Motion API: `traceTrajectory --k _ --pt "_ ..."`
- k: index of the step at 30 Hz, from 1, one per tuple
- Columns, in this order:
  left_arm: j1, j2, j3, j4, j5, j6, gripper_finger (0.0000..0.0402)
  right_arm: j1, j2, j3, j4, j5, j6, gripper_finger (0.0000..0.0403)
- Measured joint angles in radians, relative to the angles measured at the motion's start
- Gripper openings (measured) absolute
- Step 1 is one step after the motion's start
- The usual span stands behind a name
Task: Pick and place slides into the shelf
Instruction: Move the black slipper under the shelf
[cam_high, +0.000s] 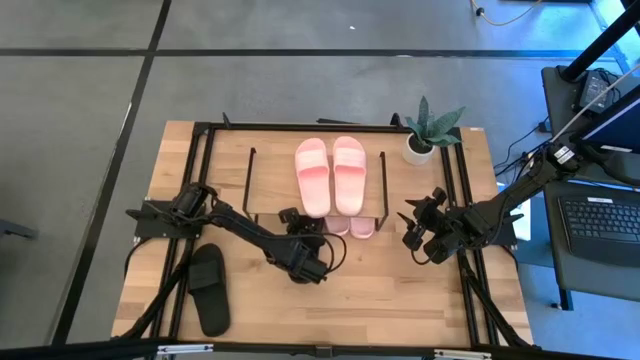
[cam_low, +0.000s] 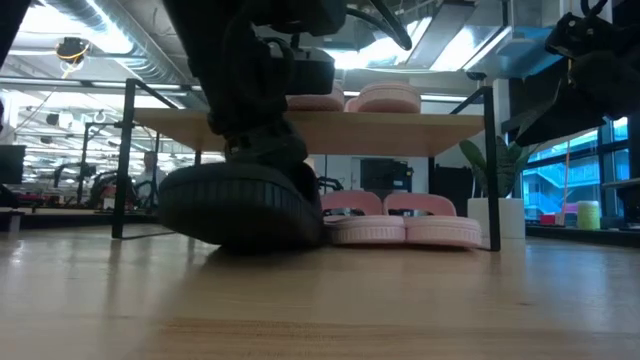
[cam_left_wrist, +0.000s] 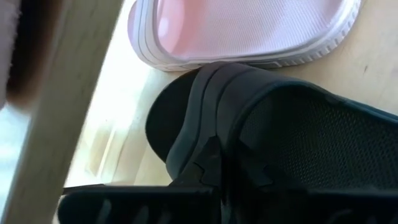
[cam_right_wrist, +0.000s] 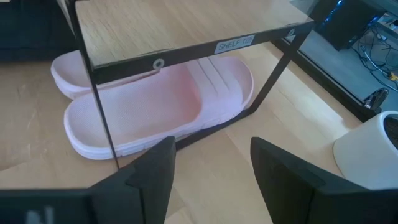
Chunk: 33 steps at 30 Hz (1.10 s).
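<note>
Wooden tabletop (cam_high: 400, 300) is carrying everything. Nearest, the left gripper (cam_high: 300, 262) is clamping a black slide (cam_low: 240, 205) at the shelf (cam_high: 270, 170) front, long axis running under it beside the pink pair (cam_right_wrist: 149, 109); judging, slide it low, straight. Right gripper (cam_right_wrist: 211, 168) is idling, fingers spread.

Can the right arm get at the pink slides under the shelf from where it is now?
Probably yes: the right gripper, fingers open, faces the pink slides under the shelf. Only a thin wire leg crosses in front, so it may need to angle past that.
</note>
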<state>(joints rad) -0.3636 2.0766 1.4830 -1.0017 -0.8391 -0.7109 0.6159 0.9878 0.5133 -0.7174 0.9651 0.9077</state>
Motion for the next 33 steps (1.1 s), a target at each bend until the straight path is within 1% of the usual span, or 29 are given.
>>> traceTrajectory --k 2,8,16,23,33 --pt "0.0 0.0 0.0 -0.002 0.008 0.0 0.0013 0.0 0.0 0.0 0.0 -0.001 0.001 0.021" --pt "0.0 0.0 0.0 -0.002 0.032 0.006 0.0059 0.0 0.0 0.0 0.0 -0.002 0.002 0.021" --pt "-0.001 0.0 0.001 -0.004 0.047 0.014 0.0095 0.0 0.0 0.0 0.0 -0.028 0.003 0.021" --pt "-0.001 0.0 0.001 -0.008 0.048 0.014 0.015 0.0 0.0 0.0 0.0 -0.036 0.003 0.021" --pt "-0.001 -0.018 0.0 -0.02 0.056 0.014 0.0192 0.0 0.0 0.0 0.0 -0.036 0.003 0.021"
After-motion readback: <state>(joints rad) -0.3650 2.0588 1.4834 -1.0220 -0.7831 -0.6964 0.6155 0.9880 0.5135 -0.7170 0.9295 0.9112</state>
